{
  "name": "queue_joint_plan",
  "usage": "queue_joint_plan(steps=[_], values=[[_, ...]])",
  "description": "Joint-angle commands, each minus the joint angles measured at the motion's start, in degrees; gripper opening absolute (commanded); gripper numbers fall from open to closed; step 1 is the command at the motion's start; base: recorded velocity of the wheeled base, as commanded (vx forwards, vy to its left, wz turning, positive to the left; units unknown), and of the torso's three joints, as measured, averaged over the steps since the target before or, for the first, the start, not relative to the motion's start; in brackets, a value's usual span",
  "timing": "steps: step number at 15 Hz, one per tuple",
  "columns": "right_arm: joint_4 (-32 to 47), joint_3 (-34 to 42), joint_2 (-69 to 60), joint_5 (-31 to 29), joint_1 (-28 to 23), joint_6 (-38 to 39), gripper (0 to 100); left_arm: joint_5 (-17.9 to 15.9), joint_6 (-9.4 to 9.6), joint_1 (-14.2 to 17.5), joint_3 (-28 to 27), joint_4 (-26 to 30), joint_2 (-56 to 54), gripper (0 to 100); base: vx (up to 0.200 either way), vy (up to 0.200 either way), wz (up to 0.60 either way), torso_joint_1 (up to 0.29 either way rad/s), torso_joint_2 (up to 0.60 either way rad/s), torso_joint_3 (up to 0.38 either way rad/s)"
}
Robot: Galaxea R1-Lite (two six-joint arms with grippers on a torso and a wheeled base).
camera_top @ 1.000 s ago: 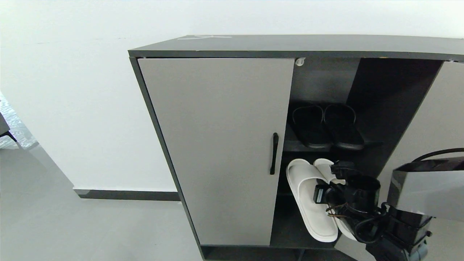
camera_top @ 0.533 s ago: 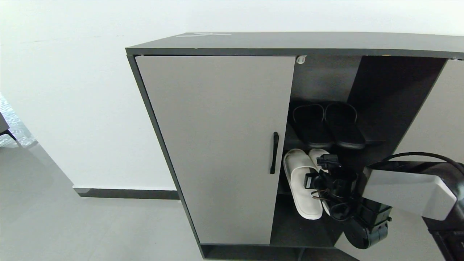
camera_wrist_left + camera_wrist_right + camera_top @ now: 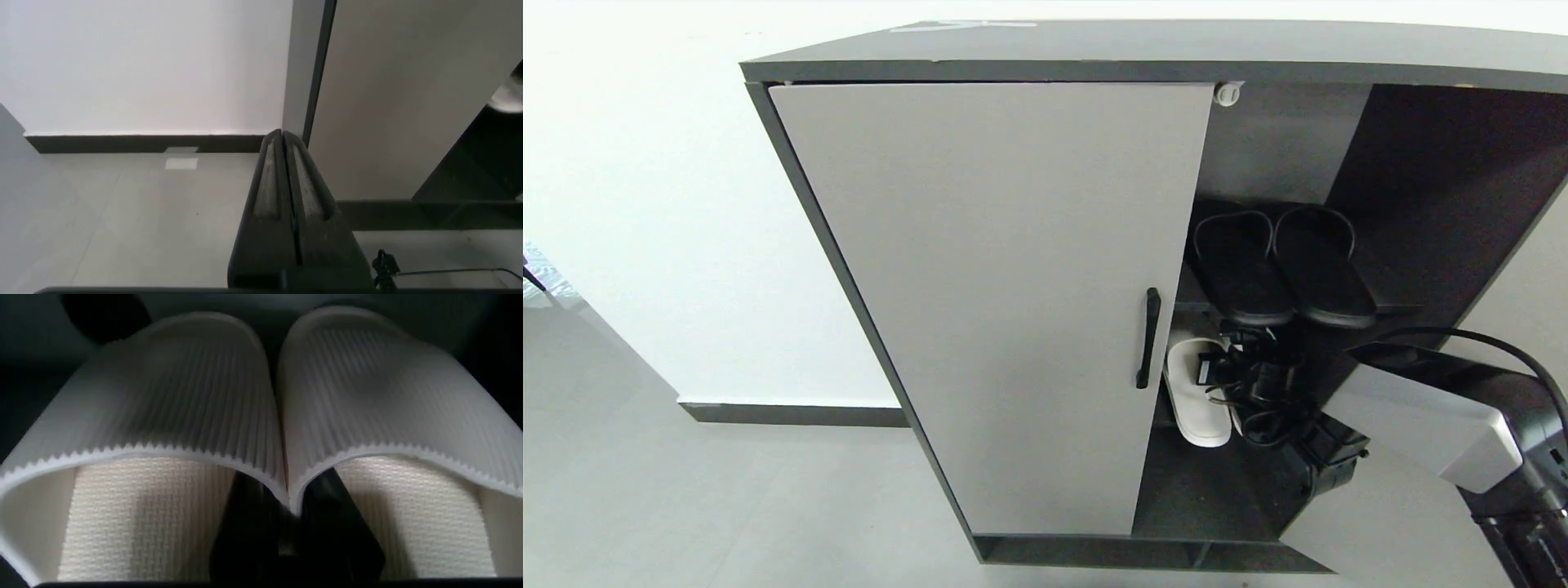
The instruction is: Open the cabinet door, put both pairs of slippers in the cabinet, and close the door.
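The dark cabinet (image 3: 1094, 49) has its right door (image 3: 1539, 278) swung open and its left door (image 3: 1013, 286) closed. A black pair of slippers (image 3: 1282, 269) lies on the upper shelf. Just below that shelf, my right gripper (image 3: 1241, 371) is inside the opening, shut on the white pair of slippers (image 3: 1196, 400). In the right wrist view the white slippers (image 3: 196, 408) lie side by side, and the fingers (image 3: 245, 531) pinch their inner edges together. My left gripper (image 3: 282, 171) is shut on nothing, low by the cabinet's left front corner above the floor.
The closed left door carries a black handle (image 3: 1149, 337) right beside the opening. A white wall and a dark baseboard (image 3: 792, 414) run to the cabinet's left, with bare grey floor (image 3: 686, 506) in front. The cabinet's lower compartment floor (image 3: 1201, 490) is bare.
The head view has shifted closer to the cabinet. My right gripper has carried the white slippers deeper into the opening, up under the shelf with the black pair.
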Motion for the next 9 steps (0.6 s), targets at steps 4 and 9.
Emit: queue_joint_plan(steps=[4, 9], values=[[10.38, -15.58, 2.98, 0.03, -1.45, -0.01, 0, 0.00, 0.02, -0.06, 0.01, 0.00, 0.02, 0, 0.000, 0.000, 0.00, 0.000, 0.00, 0.000], [12.58, -16.90, 5.44, -0.06, -2.07, 0.43, 0, 0.00, 0.02, -0.06, 0.01, 0.00, 0.02, 0, 0.000, 0.000, 0.00, 0.000, 0.00, 0.000]])
